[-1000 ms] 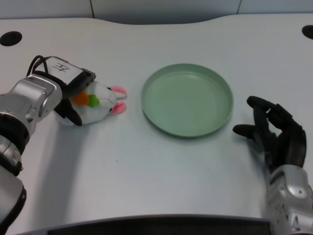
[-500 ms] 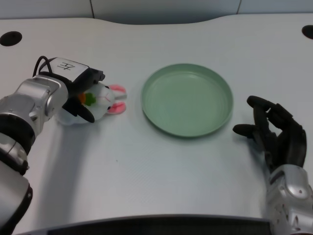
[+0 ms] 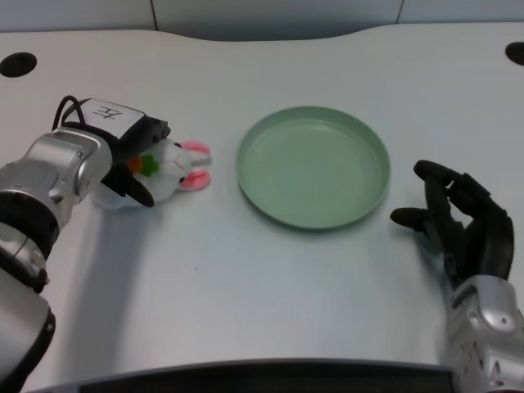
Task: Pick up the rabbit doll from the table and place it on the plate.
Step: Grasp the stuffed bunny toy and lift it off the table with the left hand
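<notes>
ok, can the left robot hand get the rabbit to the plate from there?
Probably yes. The left robot hand is already open over the rabbit doll, and bare table lies between it and the green plate.

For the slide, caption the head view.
Left hand reaches over the rabbit doll on the white table, beside the empty green plate.

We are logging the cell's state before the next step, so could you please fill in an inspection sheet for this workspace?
Surface: white table, with a small dark speck on its near left part.
Job's things: rabbit doll lies on the table, left of the green plate; the plate holds nothing.
Clutter: nothing seen.
Hands: left hand is open over the doll; right hand rests on the table right of the plate, holding nothing.
Cables: black cable loops at the left wrist.
Surroundings: dark round holes at the table's far corners.
</notes>
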Robot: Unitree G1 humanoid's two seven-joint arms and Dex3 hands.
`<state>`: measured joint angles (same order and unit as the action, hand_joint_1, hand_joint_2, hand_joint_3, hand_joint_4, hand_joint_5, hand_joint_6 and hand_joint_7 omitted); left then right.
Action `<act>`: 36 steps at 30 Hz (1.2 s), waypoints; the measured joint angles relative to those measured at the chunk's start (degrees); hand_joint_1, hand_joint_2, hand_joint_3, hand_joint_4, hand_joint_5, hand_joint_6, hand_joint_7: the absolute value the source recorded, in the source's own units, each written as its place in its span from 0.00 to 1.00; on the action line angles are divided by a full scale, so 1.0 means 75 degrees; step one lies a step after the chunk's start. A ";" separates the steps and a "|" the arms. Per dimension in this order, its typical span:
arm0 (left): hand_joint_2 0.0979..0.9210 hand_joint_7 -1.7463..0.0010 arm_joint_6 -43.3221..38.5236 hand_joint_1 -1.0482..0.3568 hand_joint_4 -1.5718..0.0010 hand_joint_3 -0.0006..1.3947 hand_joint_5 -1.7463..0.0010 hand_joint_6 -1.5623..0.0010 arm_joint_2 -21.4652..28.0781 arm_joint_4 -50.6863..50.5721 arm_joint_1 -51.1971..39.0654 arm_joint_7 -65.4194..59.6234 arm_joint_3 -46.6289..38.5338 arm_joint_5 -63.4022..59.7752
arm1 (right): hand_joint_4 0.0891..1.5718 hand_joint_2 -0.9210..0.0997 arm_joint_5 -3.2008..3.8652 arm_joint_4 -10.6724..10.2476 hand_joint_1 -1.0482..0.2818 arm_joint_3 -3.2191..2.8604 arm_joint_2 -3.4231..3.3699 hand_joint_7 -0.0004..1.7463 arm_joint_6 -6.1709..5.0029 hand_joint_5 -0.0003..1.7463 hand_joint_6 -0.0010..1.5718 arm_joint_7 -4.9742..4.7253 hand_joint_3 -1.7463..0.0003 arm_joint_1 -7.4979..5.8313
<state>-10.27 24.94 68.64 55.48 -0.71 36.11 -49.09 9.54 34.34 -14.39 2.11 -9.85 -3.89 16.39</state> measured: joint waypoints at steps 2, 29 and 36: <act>0.95 1.00 0.0005 0.16 0.78 0.00 0.94 0.78 -0.0005 0.0047 0.0003 0.0000 0.0001 0.0000 | 0.47 0.00 0.0003 0.0000 0.55 -0.0001 0.0001 0.29 0.0000 0.65 0.51 0.0011 0.85 0.0000; 0.98 0.02 -0.0364 0.66 0.48 0.04 0.00 0.63 -0.0164 0.0406 -0.0027 -0.1902 -0.0050 0.0103 | 0.46 0.00 -0.0002 -0.0001 0.56 -0.0011 0.0006 0.28 0.0028 0.65 0.50 -0.0004 0.85 -0.0001; 0.98 0.00 -0.0596 0.67 0.51 0.09 0.00 0.64 -0.0147 0.0345 -0.0029 -0.1764 -0.0642 0.0772 | 0.46 0.00 0.0008 0.0002 0.55 -0.0028 0.0007 0.28 0.0028 0.65 0.51 0.0020 0.85 0.0000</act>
<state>-14.74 23.84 71.23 55.27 -13.94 31.29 -43.31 9.61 34.35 -14.60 2.17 -9.64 -3.74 16.39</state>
